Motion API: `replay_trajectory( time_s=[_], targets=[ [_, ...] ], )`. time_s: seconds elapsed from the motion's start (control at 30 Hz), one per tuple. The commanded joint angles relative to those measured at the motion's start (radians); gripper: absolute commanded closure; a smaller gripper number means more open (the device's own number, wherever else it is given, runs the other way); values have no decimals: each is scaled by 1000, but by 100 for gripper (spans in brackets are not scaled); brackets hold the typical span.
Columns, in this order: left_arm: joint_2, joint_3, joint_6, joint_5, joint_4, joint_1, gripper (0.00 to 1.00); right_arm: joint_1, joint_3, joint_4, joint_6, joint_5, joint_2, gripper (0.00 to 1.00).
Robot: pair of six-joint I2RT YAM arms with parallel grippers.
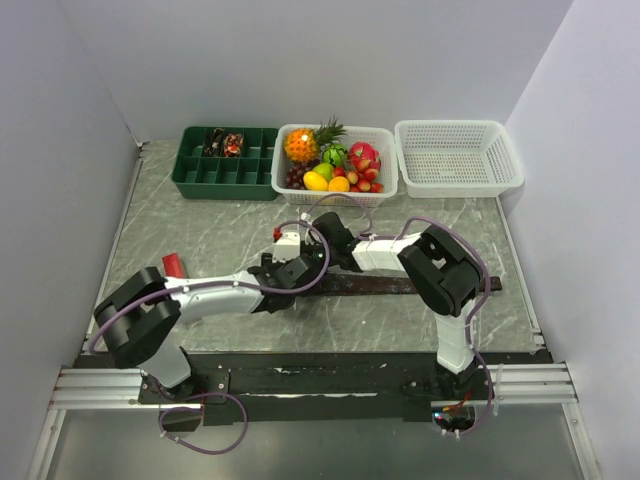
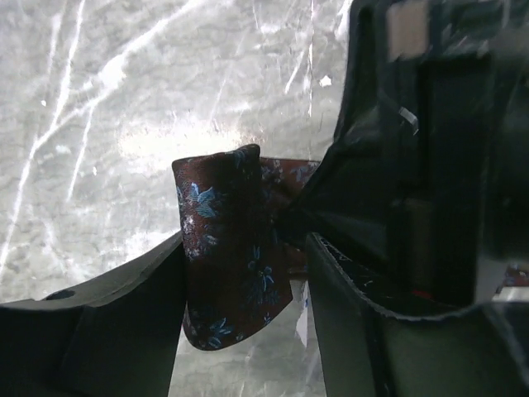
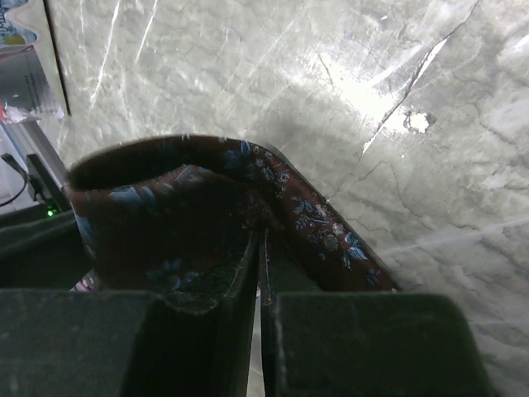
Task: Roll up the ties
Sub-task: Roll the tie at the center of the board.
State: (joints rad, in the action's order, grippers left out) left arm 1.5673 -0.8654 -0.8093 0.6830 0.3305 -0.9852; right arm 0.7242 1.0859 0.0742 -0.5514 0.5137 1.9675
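Tie: one dark tie [image 1: 420, 285] lies flat across the middle of the tabletop [image 1: 200, 230], its long part running to the right; its left end is raised into a small loop where the two arms meet.
Left pincer: the left pincer [image 2: 244, 248] stands apart around that loop. The cloth brushes one finger and a sliver of tabletop shows beside the other, so it grips nothing.
Right pincer: the right pincer [image 3: 260, 248] is together, clamped on the tie's folded end.
Done: two dark coils [image 1: 222, 145] appear to sit in the back compartments of the green tray [image 1: 195, 175], well apart from the arms. I take them for finished ties.
Left to do: this tie has only its first turn. By my reckoning nearly the whole length waits to be rolled, and then the coil goes to the tray.
Top view only: the tie's full length, the tray and its coils. The pincers there are a dark clump, and their state cannot be told.
Left wrist only: the gap between its own fingers.
Right wrist only: the pinch itself, with the loop arching up from the closed fingers.
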Motion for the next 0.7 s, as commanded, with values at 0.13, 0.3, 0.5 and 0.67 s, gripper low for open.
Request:
replay_trajectory(
  time_s=[0.13,0.3,0.5,0.67],
  targets=[
    [-140,147,-16,-166,-322,-21,42,12,-26,-4,19,-38,-45,87],
    [-205,218,-2,-181,-413,-21,43,12,-17,-21,24,-47,-38,87],
    [-242,269,19,-237,-521,-10,43,11,-18,22,7,-18,-10,87],
    [-245,311,-2,-295,-599,8,46,11,-18,22,5,-18,-7,87]
  ],
)
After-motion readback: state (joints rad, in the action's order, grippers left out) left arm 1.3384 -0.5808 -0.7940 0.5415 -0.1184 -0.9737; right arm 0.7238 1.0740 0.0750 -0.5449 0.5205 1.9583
